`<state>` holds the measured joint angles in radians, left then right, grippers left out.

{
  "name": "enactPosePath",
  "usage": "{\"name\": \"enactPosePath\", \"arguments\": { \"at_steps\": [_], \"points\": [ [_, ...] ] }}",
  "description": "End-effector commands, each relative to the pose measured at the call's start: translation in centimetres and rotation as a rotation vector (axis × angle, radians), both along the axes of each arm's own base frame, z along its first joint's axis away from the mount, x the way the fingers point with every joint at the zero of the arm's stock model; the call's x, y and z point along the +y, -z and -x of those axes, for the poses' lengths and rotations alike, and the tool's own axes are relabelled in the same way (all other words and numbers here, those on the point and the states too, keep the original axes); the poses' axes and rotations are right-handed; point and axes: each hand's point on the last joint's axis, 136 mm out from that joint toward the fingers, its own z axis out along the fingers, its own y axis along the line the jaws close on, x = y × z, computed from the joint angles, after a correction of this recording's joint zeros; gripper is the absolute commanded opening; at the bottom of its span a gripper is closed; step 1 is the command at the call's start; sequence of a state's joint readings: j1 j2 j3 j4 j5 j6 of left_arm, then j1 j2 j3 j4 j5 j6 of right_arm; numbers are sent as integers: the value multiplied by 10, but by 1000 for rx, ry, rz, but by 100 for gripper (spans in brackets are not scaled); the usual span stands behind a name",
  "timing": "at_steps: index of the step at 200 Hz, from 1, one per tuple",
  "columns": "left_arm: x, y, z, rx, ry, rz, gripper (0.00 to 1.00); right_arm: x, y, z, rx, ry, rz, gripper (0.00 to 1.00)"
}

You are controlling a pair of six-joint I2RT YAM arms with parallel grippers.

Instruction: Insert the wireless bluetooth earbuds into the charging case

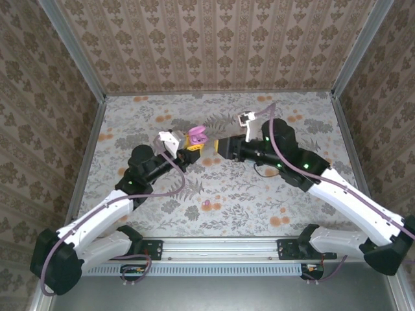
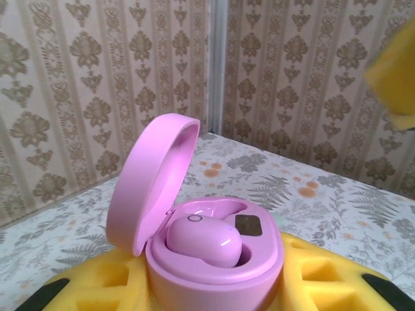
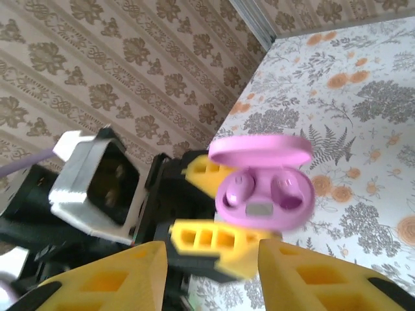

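Note:
The pink charging case point(image 2: 214, 272) is held above the cloth with its lid point(image 2: 152, 181) hinged open. My left gripper point(image 2: 214, 288) is shut on its base, with the yellow pads point(image 2: 311, 275) on either side. A glossy pink earbud point(image 2: 204, 241) sits in one well beside a dark display point(image 2: 248, 225). In the right wrist view the case point(image 3: 264, 194) faces me with that earbud point(image 3: 238, 188) seated; I cannot tell what the other well holds. My right gripper point(image 3: 214, 272) is open and empty, just short of the case. From above, the left gripper point(image 1: 192, 144) holds the case and the right gripper point(image 1: 213, 146) is still a gap away from it.
The flowered cloth point(image 1: 259, 201) covers the table inside patterned walls, with metal posts at the corners. A small pink-purple spot point(image 1: 206, 206) lies on the cloth near the front; it is too small to identify. One yellow finger of the right gripper point(image 2: 392, 78) shows at the left wrist view's upper right.

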<state>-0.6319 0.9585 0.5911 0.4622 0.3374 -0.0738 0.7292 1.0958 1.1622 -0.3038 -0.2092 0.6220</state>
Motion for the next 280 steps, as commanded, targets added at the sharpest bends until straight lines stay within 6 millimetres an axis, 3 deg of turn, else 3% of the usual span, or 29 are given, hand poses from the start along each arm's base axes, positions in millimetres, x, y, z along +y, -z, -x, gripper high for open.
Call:
{"name": "enactPosePath", "arguments": {
  "at_steps": [1, 15, 64, 96, 121, 169, 220, 280],
  "points": [
    [21, -12, -3, -28, -92, 2, 31, -32, 78, 3, 162, 60, 212, 40],
    [32, -16, -1, -28, -129, 4, 30, -33, 109, 7, 229, 46, 257, 40],
    [64, -31, 9, -54, -212, 16, 30, -5, 214, 29, 594, -36, 380, 40],
    [74, -39, 16, -71, -234, 18, 30, 31, 253, 44, 731, -34, 331, 42],
    [74, -42, 20, -73, -223, 18, 30, 44, 279, 53, 795, -35, 394, 42],
    [74, -44, 25, -77, -202, 9, 31, 57, 309, 55, 851, 1, 430, 41],
    [76, -44, 27, -83, -205, 8, 32, 73, 315, 46, 862, 1, 386, 40],
    [76, -44, 27, -83, -206, 6, 32, 73, 325, 43, 887, 42, 398, 37]
  ]
}}
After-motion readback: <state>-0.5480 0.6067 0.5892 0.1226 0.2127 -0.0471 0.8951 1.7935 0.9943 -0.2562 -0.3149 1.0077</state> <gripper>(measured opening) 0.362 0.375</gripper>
